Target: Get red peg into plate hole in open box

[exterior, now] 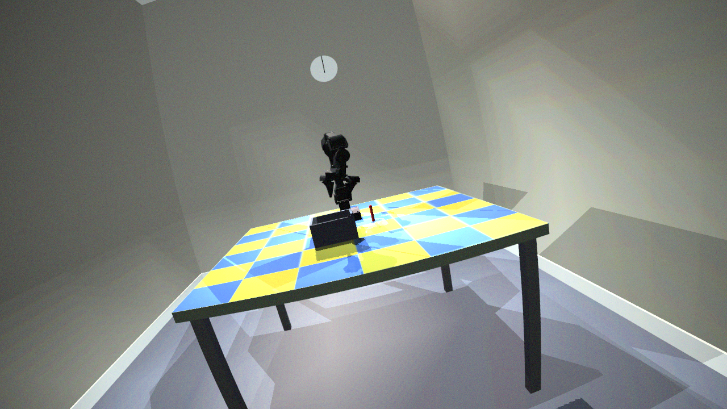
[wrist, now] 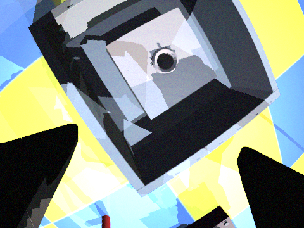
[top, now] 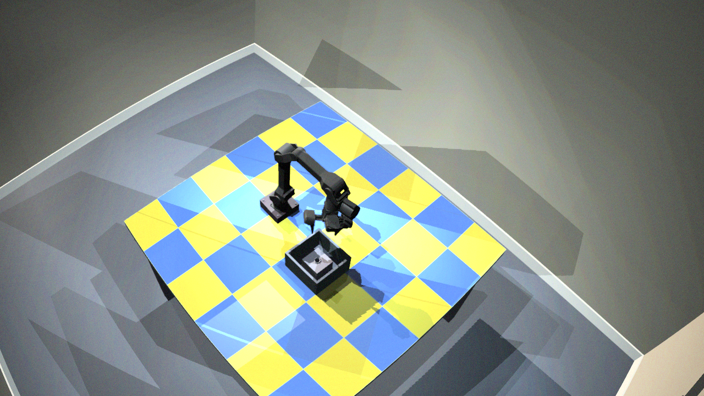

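Note:
The red peg [exterior: 371, 213] [wrist: 106, 221] stands upright on the table beside the arm's base. Only its top end shows at the bottom edge of the wrist view; the arm hides it in the top view. The open dark box [top: 299, 272] [exterior: 333, 233] [wrist: 115, 155] stands in front of the base. The pale plate [top: 309, 264] [wrist: 190, 73] inside it has an empty round hole [wrist: 165, 61]. My gripper [top: 323, 231] [exterior: 341, 194] [wrist: 162, 145] is wide open with nothing between the fingers. It hangs above the table near the box's base-side corner, higher than the peg.
The arm's base [top: 279, 212] [exterior: 355, 209] [wrist: 226, 223] stands behind the box, close to the peg. The box's raised walls surround the plate. The table [top: 192, 295] [exterior: 457, 243] has a blue and yellow checkered top.

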Robot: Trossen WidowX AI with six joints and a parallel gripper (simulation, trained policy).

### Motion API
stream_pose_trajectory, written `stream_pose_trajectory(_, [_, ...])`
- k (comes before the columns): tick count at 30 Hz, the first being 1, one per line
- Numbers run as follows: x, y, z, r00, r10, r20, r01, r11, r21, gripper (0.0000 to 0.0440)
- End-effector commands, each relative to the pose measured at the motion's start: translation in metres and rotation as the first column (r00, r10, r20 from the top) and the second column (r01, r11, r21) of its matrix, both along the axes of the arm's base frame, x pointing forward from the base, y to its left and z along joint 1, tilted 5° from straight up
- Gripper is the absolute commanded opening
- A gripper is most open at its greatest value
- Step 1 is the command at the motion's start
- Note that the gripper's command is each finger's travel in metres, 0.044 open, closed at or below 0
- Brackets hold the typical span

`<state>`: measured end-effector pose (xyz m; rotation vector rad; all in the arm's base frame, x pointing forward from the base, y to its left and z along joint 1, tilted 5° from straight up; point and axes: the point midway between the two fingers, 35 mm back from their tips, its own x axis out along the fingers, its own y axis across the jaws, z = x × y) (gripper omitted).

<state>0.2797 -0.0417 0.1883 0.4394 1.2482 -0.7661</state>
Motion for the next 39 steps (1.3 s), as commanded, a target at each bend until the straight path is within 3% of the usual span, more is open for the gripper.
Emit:
stream_pose_trajectory(1, [-0.013, 0.025, -0.003, 1.000, -0.004, -0.027, 0.005, 1.000, 0.030, 0.0440])
stream_pose_trajectory(19, [-0.081, 0.119, -0.045, 0.981, -0.058, -0.185, 0.073, 0.995, 0.072, 0.0440])
stream_pose_trajectory(39, [-0.094, 0.146, -0.127, 0.991, -0.010, -0.133, 0.015, 0.999, 0.037, 0.0440])
